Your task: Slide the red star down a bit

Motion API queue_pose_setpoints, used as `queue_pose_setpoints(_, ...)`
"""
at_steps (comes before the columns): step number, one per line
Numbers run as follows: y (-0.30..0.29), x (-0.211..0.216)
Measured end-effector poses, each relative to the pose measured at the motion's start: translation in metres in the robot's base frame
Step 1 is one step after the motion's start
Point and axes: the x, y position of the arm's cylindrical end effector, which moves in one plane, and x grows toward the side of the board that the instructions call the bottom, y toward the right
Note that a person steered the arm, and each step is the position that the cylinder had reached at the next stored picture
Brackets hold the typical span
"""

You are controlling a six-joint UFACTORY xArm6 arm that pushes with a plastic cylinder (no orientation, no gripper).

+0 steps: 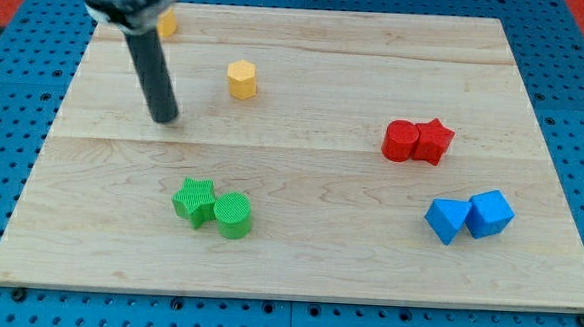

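The red star [434, 141] lies at the view's right, touching a red cylinder [400, 141] on its left side. My tip [164, 119] rests on the wooden board [297, 264] at the upper left, far to the left of the red star. It stands apart from every block. The nearest block is a yellow hexagon [241, 79], up and to the right of the tip.
A green star [194, 199] and a green cylinder [233, 216] touch at lower left. Two blue blocks [446, 220] [490, 213] sit together below the red pair. A second yellow block [166, 23] is partly hidden behind the rod at the top left.
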Motion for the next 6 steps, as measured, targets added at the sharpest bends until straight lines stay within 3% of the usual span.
queue_pose_setpoints(2,0.247,0.016)
queue_pose_setpoints(3,0.321,0.04)
queue_pose_setpoints(5,0.358,0.025)
queue_pose_setpoints(6,0.327,0.0)
